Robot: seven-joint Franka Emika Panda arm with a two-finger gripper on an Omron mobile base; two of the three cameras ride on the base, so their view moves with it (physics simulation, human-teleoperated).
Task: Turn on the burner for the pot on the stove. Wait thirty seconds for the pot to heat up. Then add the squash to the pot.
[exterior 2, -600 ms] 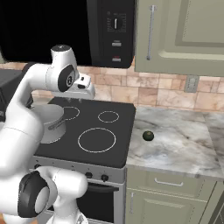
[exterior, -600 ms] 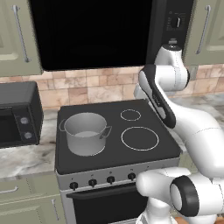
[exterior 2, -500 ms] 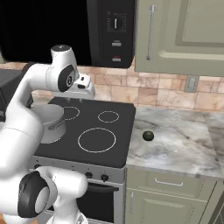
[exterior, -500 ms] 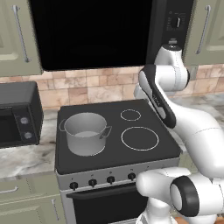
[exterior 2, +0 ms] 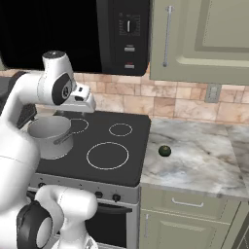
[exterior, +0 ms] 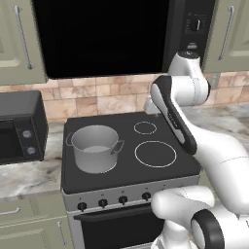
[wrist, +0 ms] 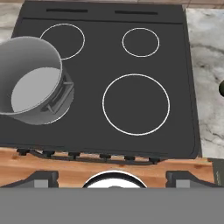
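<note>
**One pot on the stove, squash off on the counter, claw wide and empty**

One grey steel pot [exterior: 95,147] stands on the front left part of the stove [exterior: 126,170], straight-sided, lidless, with two small loop handles and a bare pale bottom. I see it covering its burner [wrist: 56,119], of which only a thin sliver of white ring shows around the base. To its right lies a large thin white ring [exterior: 155,153], with a small white ring [exterior: 145,127] behind that near the back edge. A row of small black knobs [exterior: 113,200] runs along the silver front panel.

The squash [exterior 2: 165,151] is a small dark green ball on the marble counter [exterior 2: 194,160], just right of the stove's right edge and well apart from the pot. In the hand view it is cut off at the right edge, showing only as a dark sliver.

My gripper [wrist: 113,177] hangs high over the stove's front edge, looking down. Its two dark fingertips [wrist: 40,178] sit far apart at the bottom of the hand view, so the jaws stand spread wide, holding nothing. From the base cameras the hand itself is mostly masked by the arm, so its height is, I think, well above the pot. The pot sits forward and left of the claw, the squash far right.
</note>
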